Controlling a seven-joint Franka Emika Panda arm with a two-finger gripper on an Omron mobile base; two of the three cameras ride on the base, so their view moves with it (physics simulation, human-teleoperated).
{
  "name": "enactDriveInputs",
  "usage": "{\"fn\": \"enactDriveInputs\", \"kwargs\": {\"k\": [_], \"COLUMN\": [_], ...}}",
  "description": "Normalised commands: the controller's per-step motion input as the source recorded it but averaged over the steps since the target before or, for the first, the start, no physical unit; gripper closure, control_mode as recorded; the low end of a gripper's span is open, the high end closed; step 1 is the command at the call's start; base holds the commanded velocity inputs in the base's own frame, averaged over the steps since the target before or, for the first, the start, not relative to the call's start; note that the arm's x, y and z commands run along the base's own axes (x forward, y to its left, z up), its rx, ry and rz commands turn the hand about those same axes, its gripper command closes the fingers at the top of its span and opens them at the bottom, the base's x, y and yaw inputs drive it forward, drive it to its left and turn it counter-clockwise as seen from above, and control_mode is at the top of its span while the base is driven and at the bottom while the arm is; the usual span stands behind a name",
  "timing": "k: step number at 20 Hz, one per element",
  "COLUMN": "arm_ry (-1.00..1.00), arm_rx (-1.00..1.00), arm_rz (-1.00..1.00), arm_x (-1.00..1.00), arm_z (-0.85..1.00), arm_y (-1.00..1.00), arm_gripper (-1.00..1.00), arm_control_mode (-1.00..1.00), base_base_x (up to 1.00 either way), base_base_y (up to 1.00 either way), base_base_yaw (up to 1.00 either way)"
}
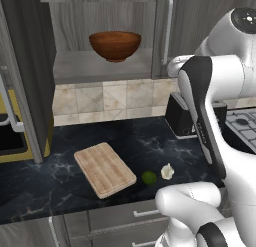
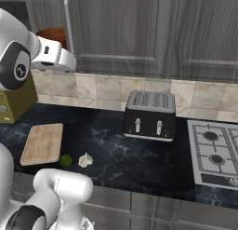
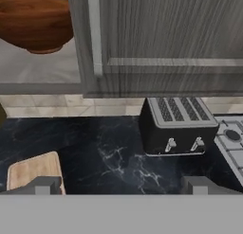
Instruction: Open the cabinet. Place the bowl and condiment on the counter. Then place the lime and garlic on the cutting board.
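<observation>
gripper (image 3: 121, 186): jaws wide, holding nothing
bowl (image 1: 115, 45): on the shelf of the open cabinet (image 1: 102, 67)
your move: you go in level, straddle the rim, close gently

Non-task items: toaster, stove, backsplash, drawers, yellowish block at left.

Black four-slot toaster (image 2: 149, 115) with silver top and two front levers stands upright at the back of the worktop, close against the beige tiled backsplash (image 2: 109, 88); also seen in the hand view (image 3: 176, 125), partly hidden in the left base view. Gas stove (image 2: 215, 153) with grey top and dark round burners sits just right of the toaster, apart from it. Grey drawer fronts (image 1: 132, 216) with short silver handles run below. Olive-yellow block (image 2: 17, 99) at far left, possibly an appliance, cannot tell.
</observation>
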Motion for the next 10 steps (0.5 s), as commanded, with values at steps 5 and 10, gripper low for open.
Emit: {"fn": "enactDriveInputs", "kwargs": {"k": [5,10], "arm_ry": [-0.07,-0.10], "arm_rx": [0.00,0.00], "arm_rz": [0.00,0.00], "arm_x": [0.04,0.15], "arm_z": [0.15,0.18], "arm_y": [0.00,0.00], "arm_gripper": [-1.00,-1.00], "arm_control_mode": [-1.00,-1.00], "base_base_x": [0.00,0.00], "base_base_y": [0.00,0.00], "base_base_yaw": [0.00,0.00]}}
